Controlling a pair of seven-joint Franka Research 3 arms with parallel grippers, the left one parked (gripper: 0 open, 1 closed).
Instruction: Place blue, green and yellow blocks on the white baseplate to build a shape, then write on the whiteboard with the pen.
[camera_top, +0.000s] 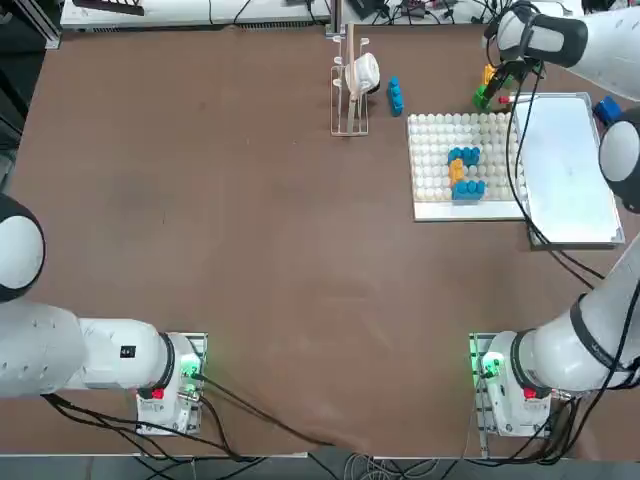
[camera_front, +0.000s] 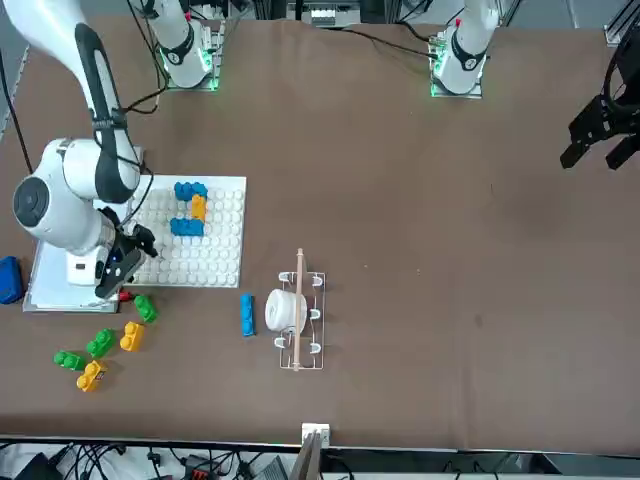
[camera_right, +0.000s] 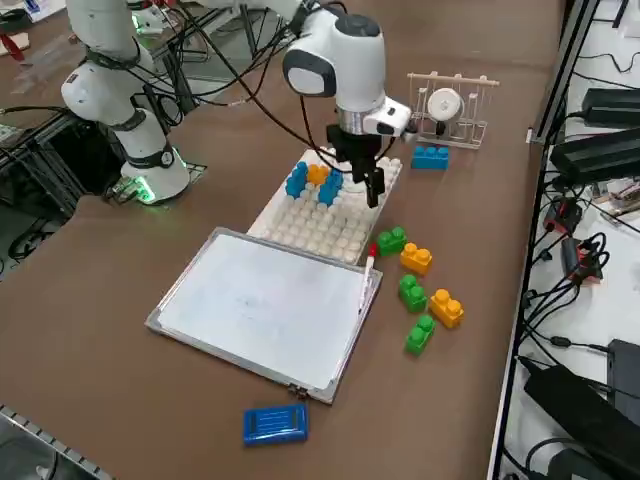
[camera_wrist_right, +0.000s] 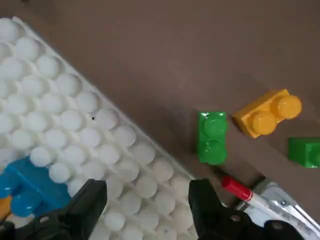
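Off-task stuff on the brown table (camera_top: 220, 230): a little wire rack (camera_top: 349, 95) on a clear base with a wooden dowel running along it, holding a white roll (camera_front: 284, 311) (tape maybe, can't tell). There's also a smooth blue slab (camera_right: 275, 424) lying flat by the table's edge, well apart from the rack.

The right arm (camera_right: 335, 55) has glossy white rounded segments with grey joint bands, a black two-finger right gripper (camera_right: 368, 180), trailing black cables and a green-lit base.
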